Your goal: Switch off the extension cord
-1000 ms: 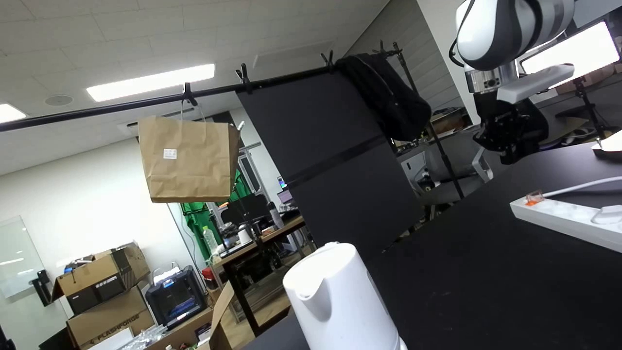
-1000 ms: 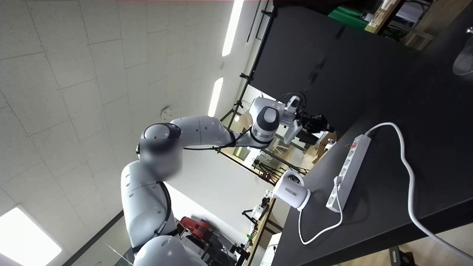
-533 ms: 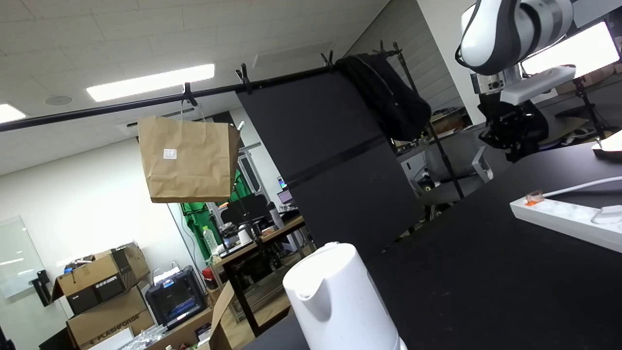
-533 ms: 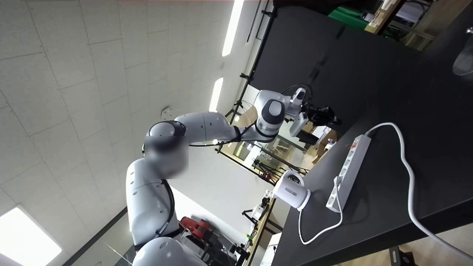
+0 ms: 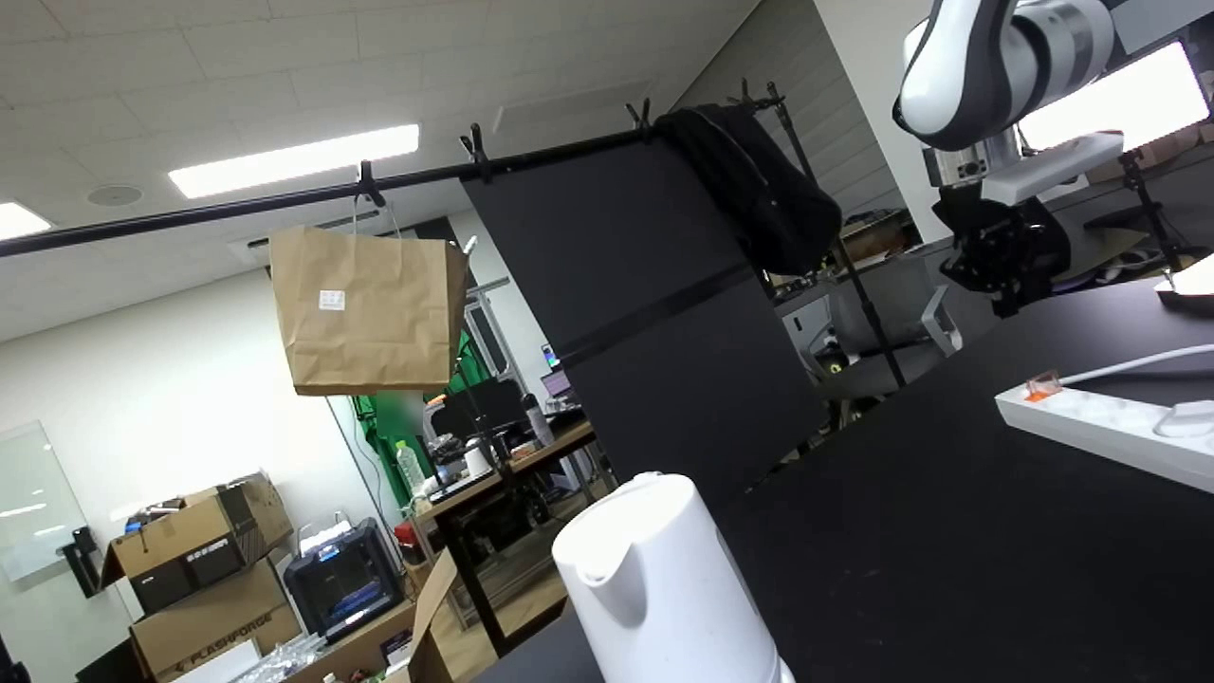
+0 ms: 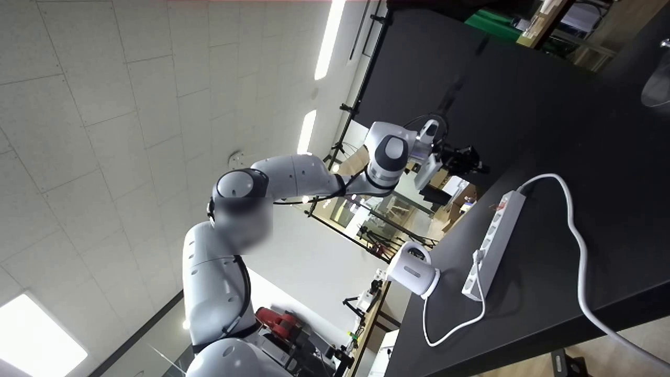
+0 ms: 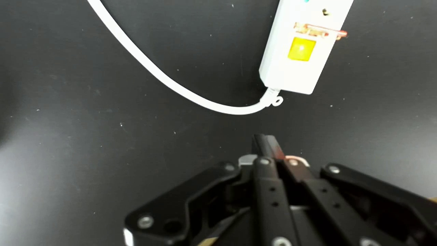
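I see jaws together, empty. The white plastic extension strip (image 6: 494,245) looks light, stiff; push its square yellow switch (image 7: 301,49), at wrist-view one o'clock from them.

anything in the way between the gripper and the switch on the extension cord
Nothing visible blocks it. In the wrist view, the raised cover stands beyond the switch, on the side away from the gripper. The white cable joins the near end of the extension cord, probably low enough to pass over.
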You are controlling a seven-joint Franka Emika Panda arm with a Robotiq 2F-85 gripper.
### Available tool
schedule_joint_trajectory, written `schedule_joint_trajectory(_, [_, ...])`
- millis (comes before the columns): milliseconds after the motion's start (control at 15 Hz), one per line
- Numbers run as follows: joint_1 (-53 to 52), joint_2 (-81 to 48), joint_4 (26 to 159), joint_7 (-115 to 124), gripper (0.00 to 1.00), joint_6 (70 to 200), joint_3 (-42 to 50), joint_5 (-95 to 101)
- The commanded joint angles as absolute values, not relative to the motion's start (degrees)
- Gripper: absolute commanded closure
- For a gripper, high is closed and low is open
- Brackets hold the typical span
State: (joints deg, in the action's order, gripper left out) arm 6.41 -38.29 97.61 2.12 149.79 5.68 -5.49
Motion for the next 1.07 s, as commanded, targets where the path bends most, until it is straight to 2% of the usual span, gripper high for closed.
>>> schedule_joint_trajectory(0, [6.87, -38.3, 97.46, 2.37, 0.99, 149.69, 5.2, -5.0])
schedule_joint_trajectory(1000, [6.17, -40.46, 96.64, 2.9, 1.0, 149.01, 5.24, -4.74])
